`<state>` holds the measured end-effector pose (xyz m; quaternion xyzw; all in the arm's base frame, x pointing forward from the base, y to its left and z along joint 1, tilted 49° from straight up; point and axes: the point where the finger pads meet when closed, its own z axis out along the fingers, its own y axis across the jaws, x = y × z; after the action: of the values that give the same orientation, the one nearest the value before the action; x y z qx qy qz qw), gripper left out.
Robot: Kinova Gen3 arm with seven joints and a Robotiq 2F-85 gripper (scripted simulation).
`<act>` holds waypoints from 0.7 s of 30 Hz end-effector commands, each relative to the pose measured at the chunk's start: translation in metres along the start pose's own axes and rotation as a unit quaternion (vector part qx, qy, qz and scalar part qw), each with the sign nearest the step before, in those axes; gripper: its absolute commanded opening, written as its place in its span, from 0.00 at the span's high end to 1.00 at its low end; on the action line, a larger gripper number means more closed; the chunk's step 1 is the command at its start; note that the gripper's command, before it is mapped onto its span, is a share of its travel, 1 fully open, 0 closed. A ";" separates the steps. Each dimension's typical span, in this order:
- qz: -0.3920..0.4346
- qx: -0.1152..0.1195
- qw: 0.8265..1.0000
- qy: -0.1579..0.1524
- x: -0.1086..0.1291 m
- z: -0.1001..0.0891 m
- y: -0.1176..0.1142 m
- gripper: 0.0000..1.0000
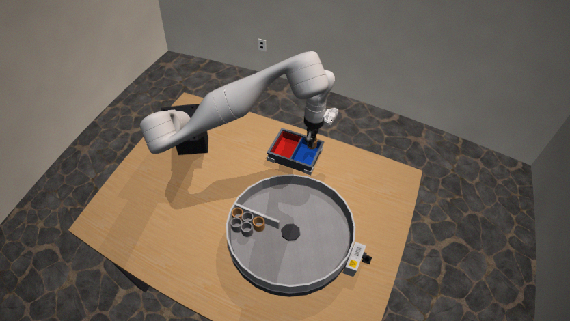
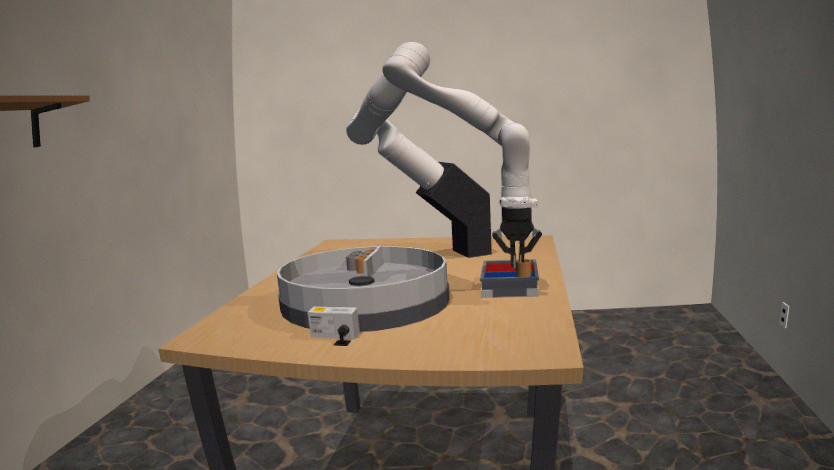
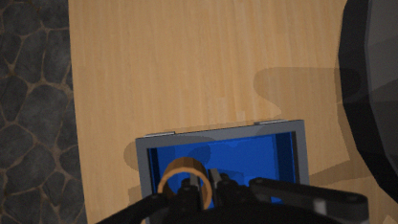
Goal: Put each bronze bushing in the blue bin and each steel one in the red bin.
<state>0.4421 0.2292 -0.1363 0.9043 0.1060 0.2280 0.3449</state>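
One bronze bushing [image 3: 185,181] in the pincer [image 3: 203,184] above blue bin [image 3: 249,158]

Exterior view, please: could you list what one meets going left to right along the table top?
Round grey turntable tray → white control box on its front → black arm pedestal → grey two-compartment bin → bronze bushing, held in the gripper over the blue side.

My gripper [image 2: 517,260], clamping a bronze bushing [image 2: 525,268], hangs just above the blue bin [image 3: 249,158]; at its 9 o'clock in the top view, the divider and red bin [image 1: 283,144].
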 end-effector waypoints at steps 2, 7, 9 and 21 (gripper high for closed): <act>0.000 0.001 1.000 0.001 0.001 0.000 -0.001 1.00; 0.001 0.002 1.000 0.002 0.002 0.004 -0.001 1.00; 0.001 0.002 1.000 0.002 0.002 0.006 -0.001 1.00; 0.003 0.003 1.000 0.004 0.003 0.013 -0.002 1.00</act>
<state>0.4471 0.2228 -0.1438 0.9044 0.1060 0.2280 0.3447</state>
